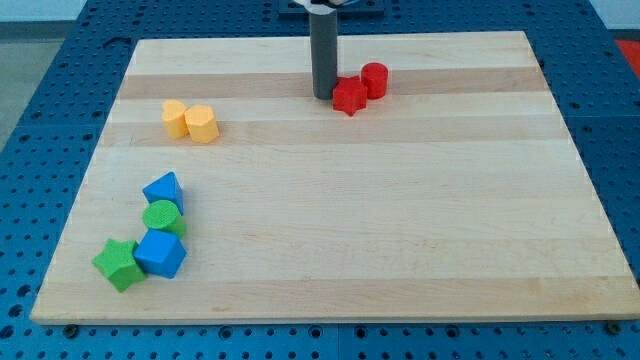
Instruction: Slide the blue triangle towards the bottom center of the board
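Observation:
The blue triangle (164, 190) lies near the board's left edge, at the top of a cluster with a green cylinder (161, 217) just below it, a blue cube (160, 254) and a green star (118, 264). My tip (323, 96) rests on the board near the view's top centre, far up and right of the blue triangle. It stands just left of a red star (349, 96).
A red cylinder (374, 79) sits right of the red star. Two yellow blocks (176, 117) (202, 124) lie side by side at the upper left. The wooden board (400, 220) lies on a blue perforated table (30, 60).

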